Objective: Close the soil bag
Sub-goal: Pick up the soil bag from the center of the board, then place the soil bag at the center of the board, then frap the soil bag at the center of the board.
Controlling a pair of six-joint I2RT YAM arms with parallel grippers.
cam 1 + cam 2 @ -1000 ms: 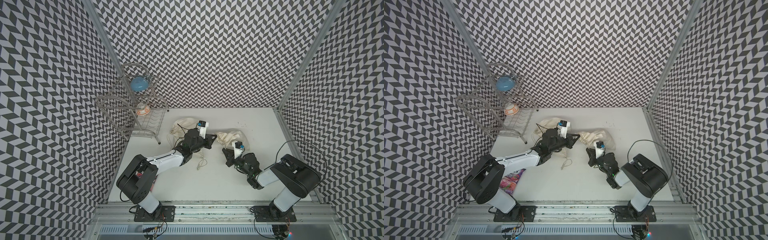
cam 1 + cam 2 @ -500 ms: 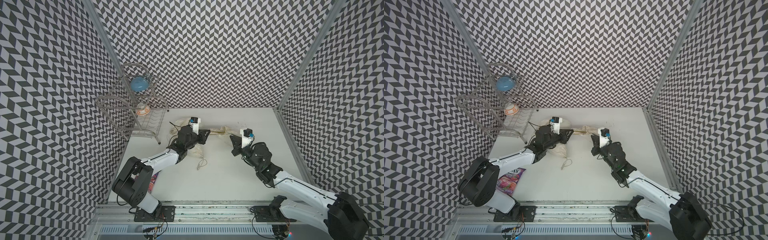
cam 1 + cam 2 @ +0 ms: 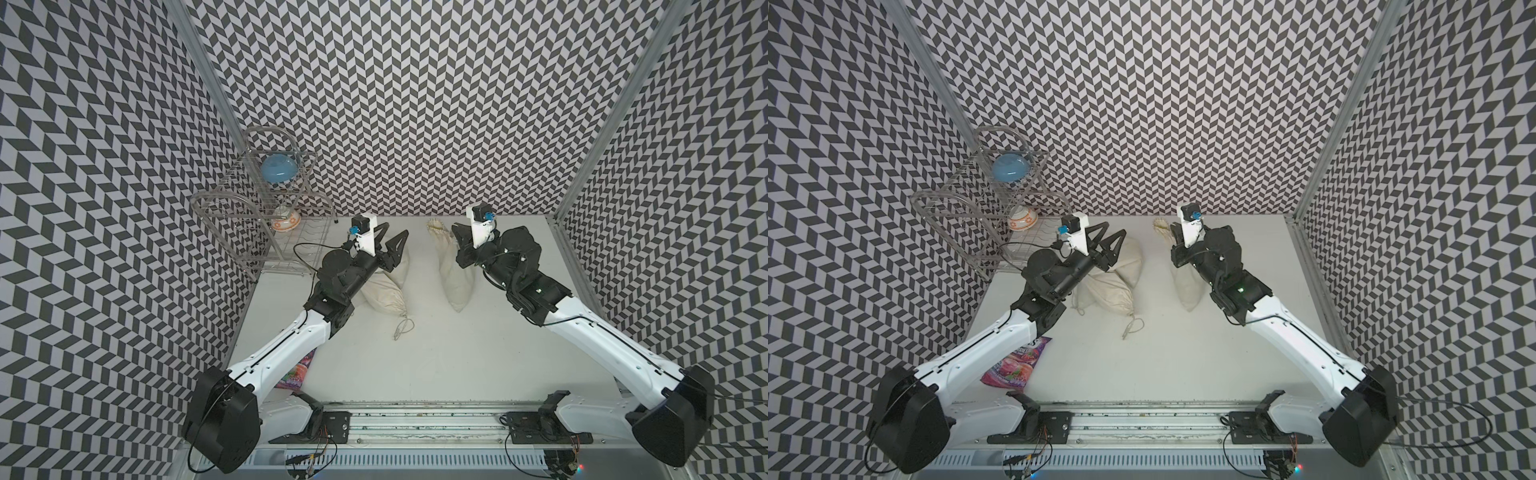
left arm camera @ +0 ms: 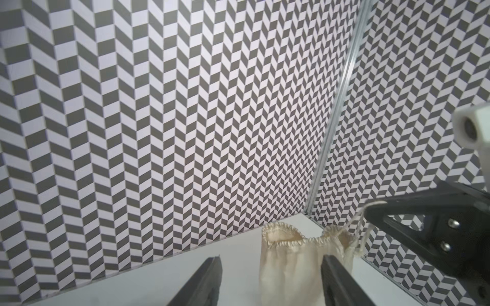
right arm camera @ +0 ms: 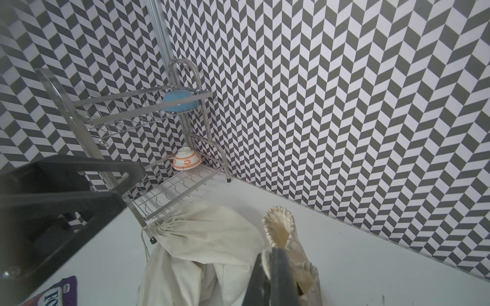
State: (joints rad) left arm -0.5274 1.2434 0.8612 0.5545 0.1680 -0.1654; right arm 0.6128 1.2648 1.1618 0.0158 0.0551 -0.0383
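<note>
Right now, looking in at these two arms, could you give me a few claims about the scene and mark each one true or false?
1. The left gripper has its jaws open. True.
2. The right gripper holds nothing. False: it is shut on the top of the soil bag.
3. The soil bag's mouth is drawn fully closed. False: the ruffled rim gapes open.
4. The blue bowl sits on the upper shelf of the rack. True.
5. The snack packet lies inside the rack. False: it lies on the table, beside the left arm.
</note>
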